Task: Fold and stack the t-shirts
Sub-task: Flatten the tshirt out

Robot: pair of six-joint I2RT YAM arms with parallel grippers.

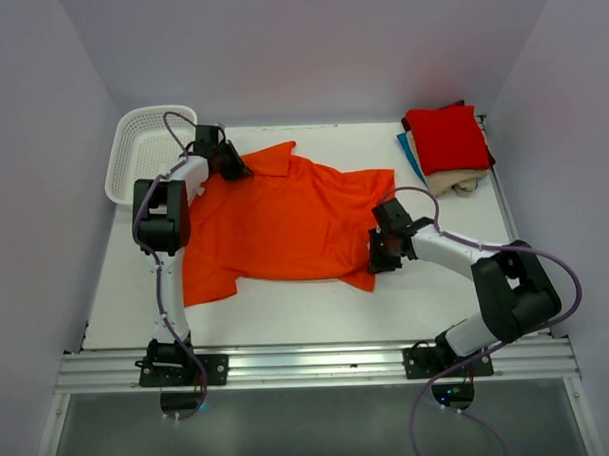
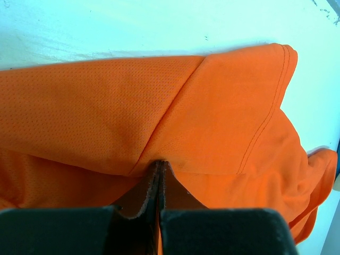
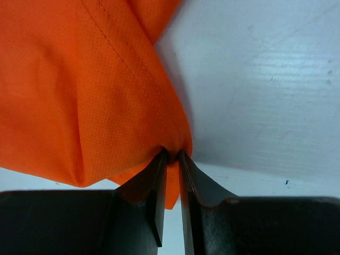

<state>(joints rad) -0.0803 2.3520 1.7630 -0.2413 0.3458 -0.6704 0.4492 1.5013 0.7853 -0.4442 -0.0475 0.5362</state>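
The orange t-shirt (image 1: 279, 219) lies spread on the white table. My left gripper (image 1: 229, 163) is shut on its cloth near the far left shoulder; the left wrist view shows the fingers pinched on an orange fold (image 2: 159, 164). My right gripper (image 1: 378, 257) is closing on the shirt's near right hem; the right wrist view shows orange cloth (image 3: 106, 95) between the fingers at the hem edge (image 3: 172, 156). A stack of folded shirts stands at the far right corner: red (image 1: 446, 138) on top, blue (image 1: 410, 154) and beige (image 1: 455, 183) beneath.
A white mesh basket (image 1: 142, 149) stands at the far left corner, just behind my left arm. Grey walls close in the table on three sides. A metal rail (image 1: 319, 366) runs along the near edge.
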